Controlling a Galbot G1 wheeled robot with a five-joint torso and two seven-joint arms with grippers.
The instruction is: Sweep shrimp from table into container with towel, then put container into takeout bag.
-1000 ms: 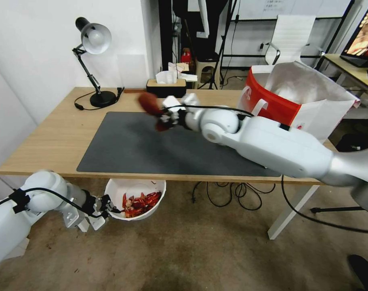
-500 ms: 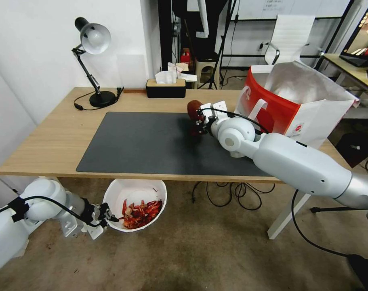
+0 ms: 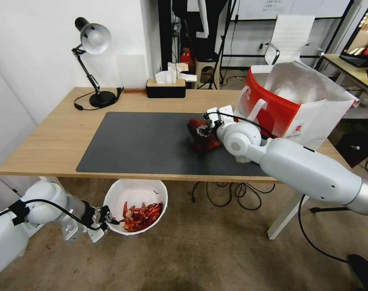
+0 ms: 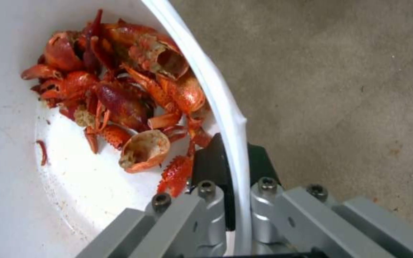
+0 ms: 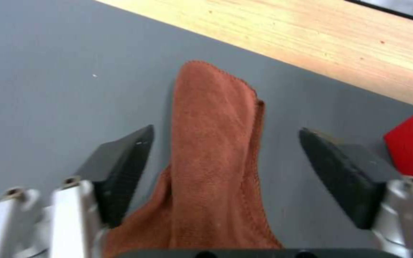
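The white container hangs below the table's front edge, above the floor, with the red-orange shrimp heaped inside. My left gripper is shut on the container's rim, one finger inside by the shrimp and one outside. The rust-red towel lies on the dark grey mat of the table. Over it my right gripper is open, its fingers spread on either side of the towel without pinching it. The red-and-white takeout bag stands open at the table's right end.
A black desk lamp and a tissue box stand along the table's far edge. Cables trail on the floor under the table. A white chair and another desk stand behind the bag.
My right gripper carried the towel rightward across the mat, lowered it and opened, leaving it lying on the mat. The container in my left gripper sank slightly.
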